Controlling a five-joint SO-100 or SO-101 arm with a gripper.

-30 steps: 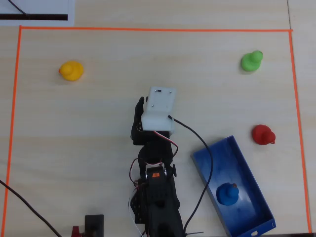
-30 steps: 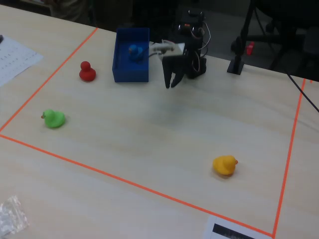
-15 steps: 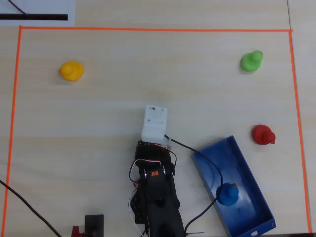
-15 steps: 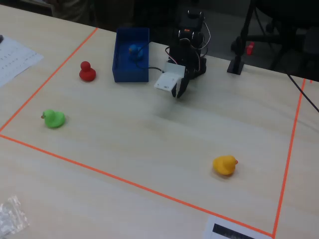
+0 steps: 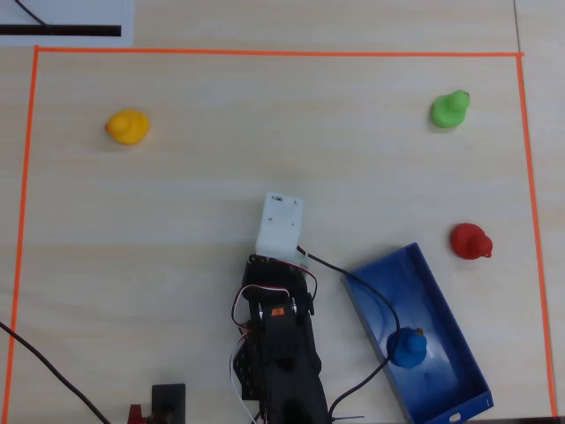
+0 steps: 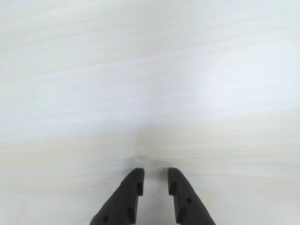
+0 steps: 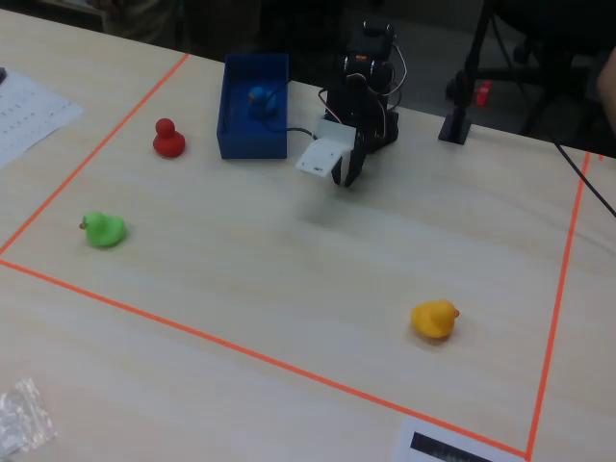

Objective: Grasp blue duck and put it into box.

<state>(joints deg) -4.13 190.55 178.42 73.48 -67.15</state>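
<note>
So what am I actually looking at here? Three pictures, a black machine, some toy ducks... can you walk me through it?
It is one moment seen by three cameras. The black machine is a small robot arm standing on a wooden table. The overhead view looks straight down on it, the fixed view looks across the table from the far side, and the wrist view comes from a camera riding on the arm, showing its two-finger gripper over bare wood. The fingers are slightly apart and hold nothing. Orange tape marks out the work area. Inside it lie a yellow duck, a green duck and a red duck. The blue duck sits inside the blue box, so the job looks done.
</note>
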